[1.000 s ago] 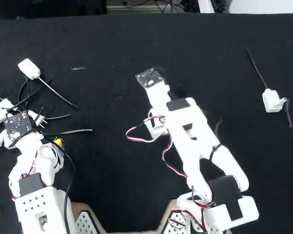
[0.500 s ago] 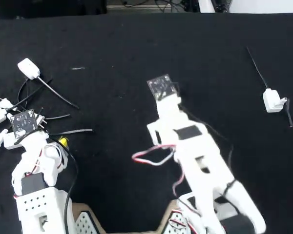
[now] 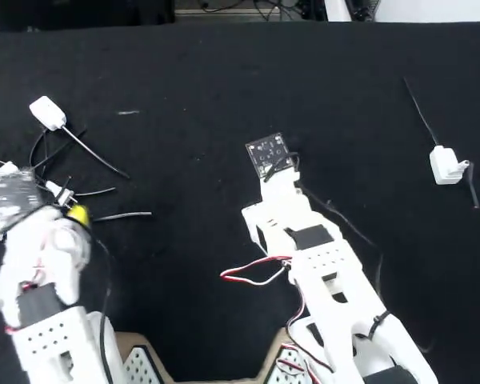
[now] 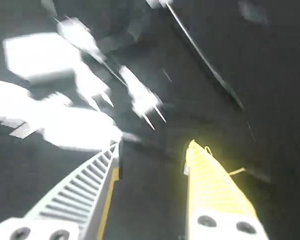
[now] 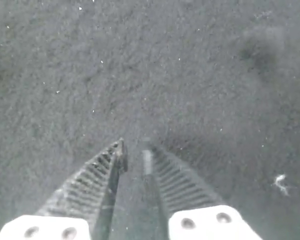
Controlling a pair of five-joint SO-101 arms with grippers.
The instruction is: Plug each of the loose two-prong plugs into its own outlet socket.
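Observation:
Several white plugs and socket blocks (image 3: 6, 170) lie tangled with black cords at the table's far left. My left gripper (image 4: 152, 147) hangs just over them, open, with one white and one yellow finger (image 3: 78, 214). A two-prong plug (image 4: 140, 97) lies just ahead of the fingertips, with a bigger white block (image 4: 40, 55) beyond it. Another white plug (image 3: 46, 112) with a black cord lies farther back on the left. A white plug (image 3: 444, 166) sits alone at the far right. My right gripper (image 5: 134, 150) hovers over bare black cloth mid-table, shut on nothing.
Black cloth (image 3: 184, 88) covers the whole table. Loose black cords (image 3: 96, 160) trail from the left cluster toward the middle. A thin black cord (image 3: 420, 108) runs back from the right-hand plug. Red and white wires (image 3: 252, 276) loop beside the right arm.
The left arm has swung left, over the plug cluster. The right arm's gripper has stayed at about the table's centre.

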